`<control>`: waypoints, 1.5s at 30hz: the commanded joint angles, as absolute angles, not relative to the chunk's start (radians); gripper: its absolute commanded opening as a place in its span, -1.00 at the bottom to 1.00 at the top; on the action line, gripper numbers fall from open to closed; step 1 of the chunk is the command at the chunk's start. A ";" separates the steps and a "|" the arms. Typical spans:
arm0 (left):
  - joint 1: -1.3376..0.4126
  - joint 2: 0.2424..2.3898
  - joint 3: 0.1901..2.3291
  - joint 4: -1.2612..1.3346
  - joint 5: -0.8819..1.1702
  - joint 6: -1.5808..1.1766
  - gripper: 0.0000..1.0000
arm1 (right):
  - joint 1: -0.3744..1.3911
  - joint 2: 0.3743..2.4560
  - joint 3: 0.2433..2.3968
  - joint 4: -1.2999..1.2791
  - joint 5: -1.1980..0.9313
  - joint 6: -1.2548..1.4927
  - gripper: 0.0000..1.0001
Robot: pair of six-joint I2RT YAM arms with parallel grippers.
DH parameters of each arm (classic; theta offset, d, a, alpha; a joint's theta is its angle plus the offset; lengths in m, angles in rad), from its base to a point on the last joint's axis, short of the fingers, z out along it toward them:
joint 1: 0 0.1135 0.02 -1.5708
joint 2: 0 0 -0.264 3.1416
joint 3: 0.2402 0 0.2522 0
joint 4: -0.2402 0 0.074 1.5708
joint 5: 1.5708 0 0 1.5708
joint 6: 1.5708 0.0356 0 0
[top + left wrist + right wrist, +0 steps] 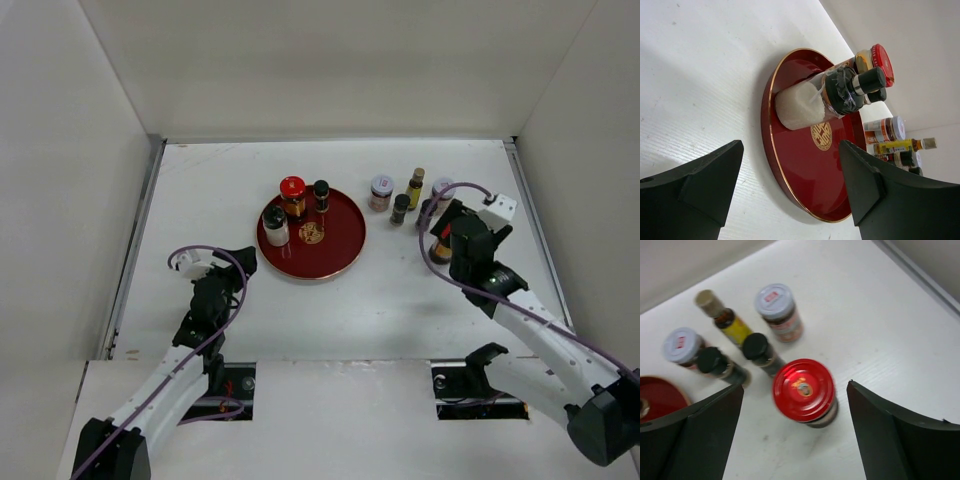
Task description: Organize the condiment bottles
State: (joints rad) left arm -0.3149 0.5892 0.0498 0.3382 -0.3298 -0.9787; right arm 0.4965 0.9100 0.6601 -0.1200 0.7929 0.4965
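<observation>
While you read the overhead view from left to right, your left gripper (791, 147) comes first, at lower left. Its jaws are spread wide, hold nothing, and face the round red tray (335, 262).

On the tray, just left of centre frame, stand three condiment bottles: a white jar (275, 228) with a black cap, a red-lidded amber jar (292, 194) and a dark black-capped bottle (321, 193).

Right of the tray and apart from it, the others cluster on the bare table (200, 190). Among them are a pale-lidded jar (381, 191), a slim yellow bottle (415, 187), a small dark bottle (401, 207) and a second pale-lidded jar (441, 187).

At right of centre, your right gripper (795, 387) hangs over a second red-lidded jar (803, 391). Its jaws are spread on either side of the lid and touch nothing.

Two dark bottles stand just beside this jar, toward the upper left of the wrist view. A finger coming down on that side could clip one and tip it into its neighbours. The lid looks smooth and wide, so a shallow pinch may slip. The tray's raised rim could catch the jar's base on the way in.

The table is matte white with faint grain. Plain white walls close it in on three sides. Both arm bases sit in cut-outs along the bottom edge.
</observation>
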 commanded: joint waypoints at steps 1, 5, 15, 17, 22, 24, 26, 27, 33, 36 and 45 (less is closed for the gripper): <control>-0.321 0.600 -0.048 0.402 -0.336 -0.976 0.53 | 0.429 0.903 0.661 -0.201 0.747 0.496 0.85; -0.321 0.606 -0.049 0.410 -0.334 -0.974 0.53 | 0.403 0.992 0.692 -0.198 0.674 0.469 0.99; -0.326 0.606 -0.049 0.414 -0.337 -0.969 0.53 | 0.328 1.138 0.719 -0.157 0.583 0.446 1.00; -0.327 0.612 -0.048 0.417 -0.333 -0.969 0.53 | 0.309 1.164 0.718 -0.135 0.560 0.442 1.00; -0.327 0.611 -0.049 0.417 -0.331 -0.968 0.53 | 0.289 1.235 0.736 -0.086 0.505 0.439 0.83; -0.326 0.601 -0.049 0.417 -0.328 -0.965 0.53 | 0.292 1.246 0.736 -0.057 0.509 0.439 0.61; -0.324 0.594 -0.052 0.416 -0.328 -0.963 0.53 | 0.294 1.236 0.730 -0.038 0.526 0.440 0.46; -0.324 0.597 -0.052 0.417 -0.328 -0.963 0.53 | 0.301 1.223 0.721 -0.025 0.544 0.437 0.39; -0.329 0.601 -0.051 0.417 -0.327 -0.962 0.53 | 0.410 1.079 0.680 -0.055 0.635 0.436 0.14; -0.331 0.595 -0.051 0.417 -0.325 -0.962 0.53 | 0.487 0.990 0.686 -0.110 0.644 0.448 0.12; -0.329 0.592 -0.052 0.420 -0.325 -0.957 0.53 | 0.680 1.201 0.920 -0.046 0.608 0.417 0.14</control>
State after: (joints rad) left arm -0.3275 0.6018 0.0498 0.3653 -0.3283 -0.9695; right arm 0.6479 1.1252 0.7856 -0.2241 0.5938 0.4366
